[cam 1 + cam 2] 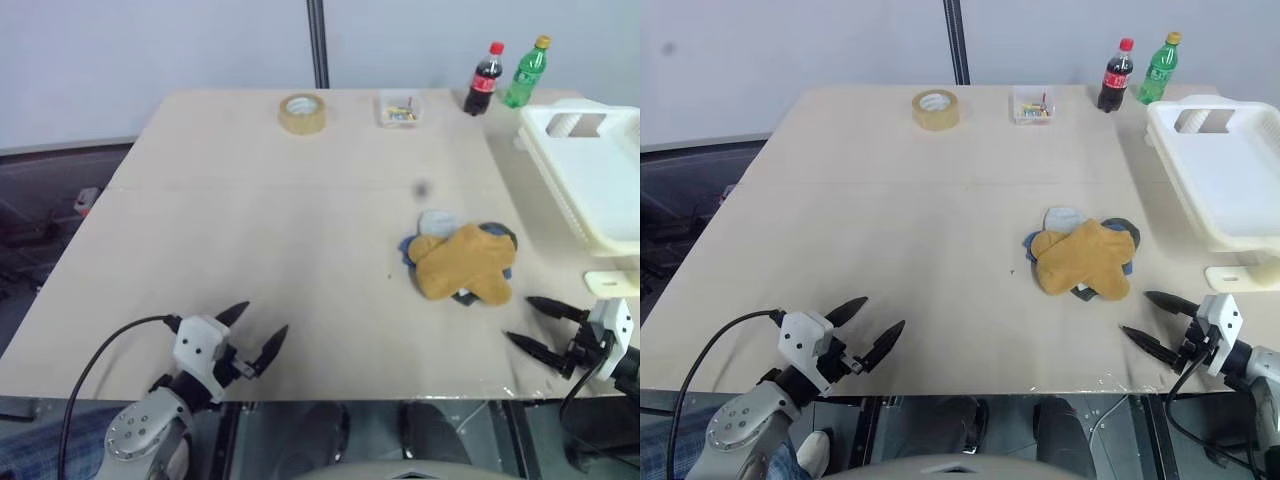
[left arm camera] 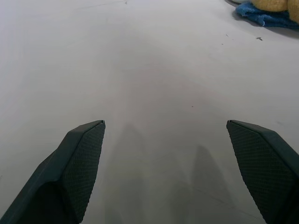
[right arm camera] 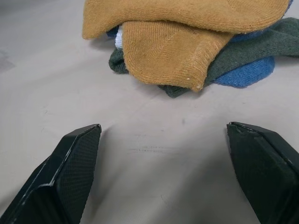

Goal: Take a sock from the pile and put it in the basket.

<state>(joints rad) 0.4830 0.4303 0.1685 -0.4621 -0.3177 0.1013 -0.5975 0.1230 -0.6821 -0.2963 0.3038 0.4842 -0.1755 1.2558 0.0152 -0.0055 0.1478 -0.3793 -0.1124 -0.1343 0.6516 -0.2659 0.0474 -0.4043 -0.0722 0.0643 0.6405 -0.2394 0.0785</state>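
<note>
Right now both claws hover low over the near edge of the desk (image 1: 250,230), each spread wide with nothing between its fingers. The left claw (image 1: 252,334) sits over bare desk at the near left, well apart from the socks. The right claw (image 1: 535,325) is at the near right, pointing toward the pile (image 1: 462,262), close to it but not touching; in the right wrist view the two black fingers frame bare surface with the heap just beyond.

The pile lies right of the desk's middle. Two mustard-tan socks lie crossed on top; the sock (image 3: 168,51) nearest the right claw rests folded over dark green and blue ones, with a pale grey one peeking out at the far side.

The basket (image 1: 590,170), white with slotted sides and a handle cut-out, stands at the right edge of the desk, beyond the pile and apart from it. Along the far edge sit a roll of tape (image 1: 302,113), a small clear box (image 1: 400,109), a cola bottle (image 1: 485,80) and a green bottle (image 1: 525,72).
</note>
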